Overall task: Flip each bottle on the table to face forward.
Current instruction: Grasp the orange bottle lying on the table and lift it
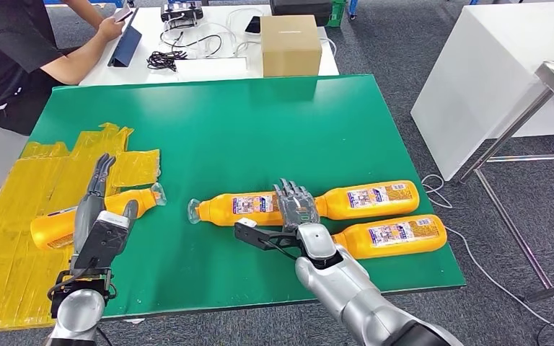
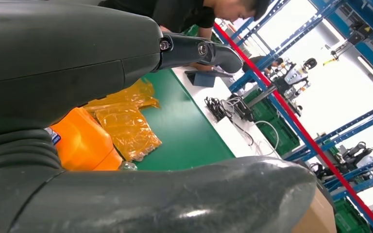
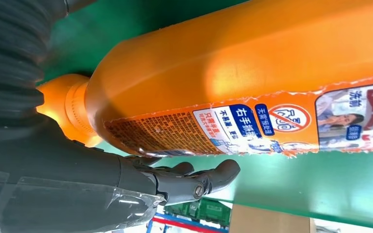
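Four orange bottles are laid flat on the green table. In the head view, the left bottle is seen at the lower left, resting on the yellow tape patch, its clear cap pointed right. The middle bottle is found at the frame's centre, cap to the left, label up. Two further bottles are placed right of centre — the upper right bottle and the lower right bottle, both label up.

The left hand is positioned over the left bottle, fingers extended straight toward the upper part of the frame and lying across the bottle's body; the thumb is set apart on the right side. In the left wrist view, the orange body is seen between thumb and fingers, but whether it is gripped cannot be told.

The right hand is placed at the junction of the middle bottle and the upper right bottle, fingers extended over them, thumb extended toward the left. In the right wrist view, a labelled bottle is seen close against the fingers — a firm grasp cannot be confirmed.

At the upper edge of the head view, a cardboard box, cables and a seated person are located at a white table.
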Controlling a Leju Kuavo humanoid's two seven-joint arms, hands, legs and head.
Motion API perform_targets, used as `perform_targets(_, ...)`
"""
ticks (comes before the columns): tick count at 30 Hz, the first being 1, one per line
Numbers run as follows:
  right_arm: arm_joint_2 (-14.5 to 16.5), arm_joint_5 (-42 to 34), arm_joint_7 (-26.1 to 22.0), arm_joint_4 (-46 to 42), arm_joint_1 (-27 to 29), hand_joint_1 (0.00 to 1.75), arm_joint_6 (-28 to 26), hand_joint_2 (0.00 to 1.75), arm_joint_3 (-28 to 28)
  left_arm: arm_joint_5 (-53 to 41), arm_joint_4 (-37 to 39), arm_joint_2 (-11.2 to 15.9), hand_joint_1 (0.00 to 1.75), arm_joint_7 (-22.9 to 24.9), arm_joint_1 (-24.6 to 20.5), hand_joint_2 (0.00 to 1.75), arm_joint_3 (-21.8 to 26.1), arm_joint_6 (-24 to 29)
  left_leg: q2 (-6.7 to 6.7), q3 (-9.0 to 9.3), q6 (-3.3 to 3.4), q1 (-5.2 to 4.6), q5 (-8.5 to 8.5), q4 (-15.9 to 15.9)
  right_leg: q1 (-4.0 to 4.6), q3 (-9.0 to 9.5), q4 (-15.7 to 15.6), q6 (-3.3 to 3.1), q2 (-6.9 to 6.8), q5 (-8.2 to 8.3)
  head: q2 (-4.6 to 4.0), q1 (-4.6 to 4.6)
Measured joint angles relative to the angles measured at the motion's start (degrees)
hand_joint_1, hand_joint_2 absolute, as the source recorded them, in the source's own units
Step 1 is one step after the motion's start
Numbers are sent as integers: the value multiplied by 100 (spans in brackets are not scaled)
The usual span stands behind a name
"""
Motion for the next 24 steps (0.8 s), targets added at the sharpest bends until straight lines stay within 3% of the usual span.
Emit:
perform_targets(4, 49, -30, -21, 255, -127, 1, 3, 175, -2, 84, 3, -7, 0, -12, -9, 0, -1, -30, 1, 1, 0, 0, 0, 0, 0, 0, 0, 0, 1, 0, 0, 0)
perform_targets(8, 115, -48, -55, 542, -292, 173, 114, 175, -2, 175, 16, -12, 0, -32, -31, 0, -5, -47, 1, 2, 0, 0, 0, 0, 0, 1, 0, 0, 1, 0, 0, 0)
perform_targets(24, 193, -180, -205, 1122, -635, 175, 409, 175, -2, 541, 101, -13, 0, -39, -49, 0, -3, -143, 2, 23, 0, 1, 0, 0, 0, 17, -1, 0, 1, 0, 0, 0)
